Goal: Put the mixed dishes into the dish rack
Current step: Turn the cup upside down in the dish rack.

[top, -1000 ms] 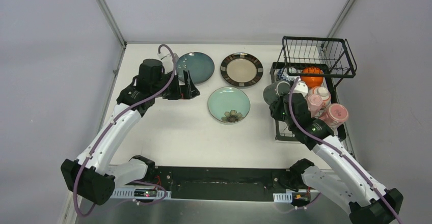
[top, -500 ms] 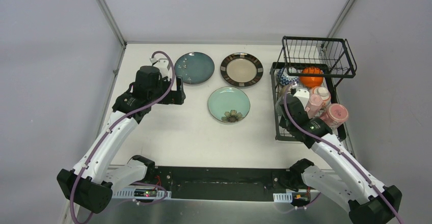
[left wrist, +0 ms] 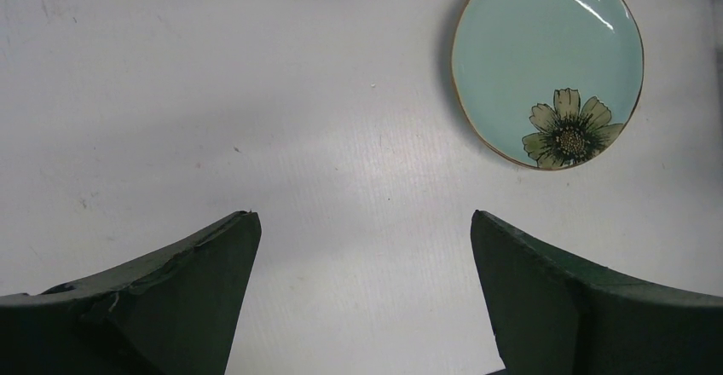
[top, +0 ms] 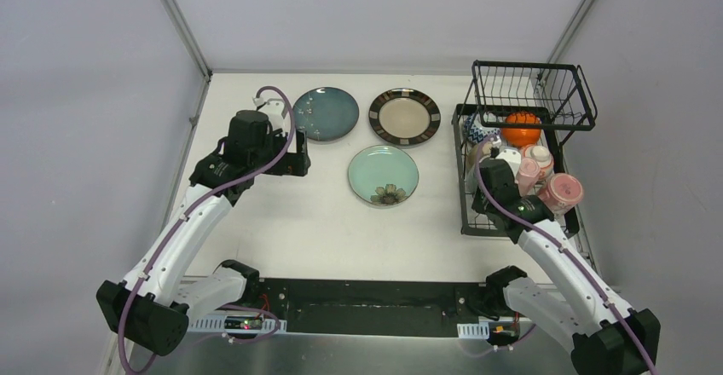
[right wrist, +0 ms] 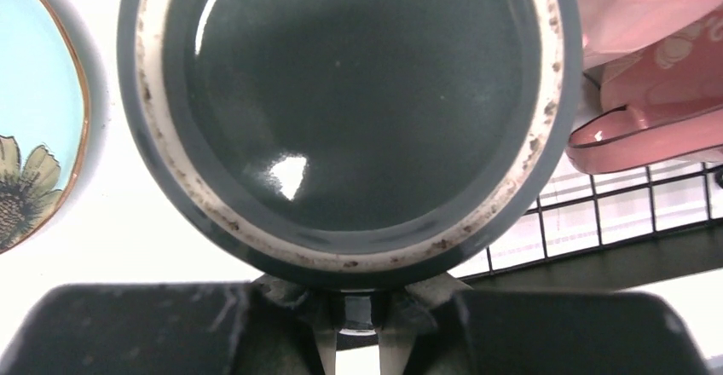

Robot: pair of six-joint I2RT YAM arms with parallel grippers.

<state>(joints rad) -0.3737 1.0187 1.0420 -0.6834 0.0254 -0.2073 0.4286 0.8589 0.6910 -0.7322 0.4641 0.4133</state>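
The right arm (top: 554, 256) has the dark grey mug (right wrist: 349, 111), and the coming move turns on where that mug hangs against the rack (top: 529, 72). The right jaws are nearly closed and pinch the mug's handle, and its underside is turned back toward the wrist. In the wrist view the mug straddles the rack's left edge: white counter (top: 298, 222) and a slice of the mint plate (right wrist: 34, 136) show on its left, and rack wire (right wrist: 631, 213) shows below and to its right. The pink cups (right wrist: 656, 77) lie just beside it on the right, perhaps touching. The mug is round, so it has no long axis to line up. What matters is that it goes rightward and down into the lower tray without knocking the cups. Whether there is free room under it I cannot tell, since the mug and wrist hide that part of the tray. The three plates lie flat on the counter, well left of the rack, and the left arm (top: 196, 222) is the nearer to them. The left jaws stand wide open and hold nothing, hanging over bare counter. The teal plate (top: 326, 112) is just far-right of them, the mint plate (left wrist: 546, 60) farther right, and the beige plate (top: 404, 117) beyond.
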